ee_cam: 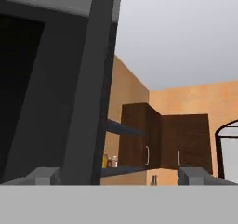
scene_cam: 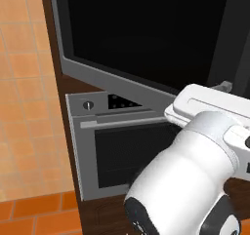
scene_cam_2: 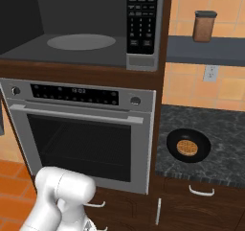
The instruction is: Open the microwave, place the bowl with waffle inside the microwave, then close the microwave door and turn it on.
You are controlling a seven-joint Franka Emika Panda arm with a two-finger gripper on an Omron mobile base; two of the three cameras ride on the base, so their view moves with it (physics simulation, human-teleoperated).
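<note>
The microwave stands open, and its grey cavity with a round turntable shows beside the black keypad panel. The microwave door, black glass in a grey metal frame, is swung out wide over the oven. In the hand view my gripper is open. The door's dark vertical bar handle rises between the fingertips, close to the left one, and nothing is gripped. The black bowl with the waffle in it sits on the dark counter to the right.
A silver oven with a horizontal bar handle sits under the microwave. A brown jar stands on the shelf at upper right. Wooden drawers with handles run below the counter. My white arm rises just in front of the oven.
</note>
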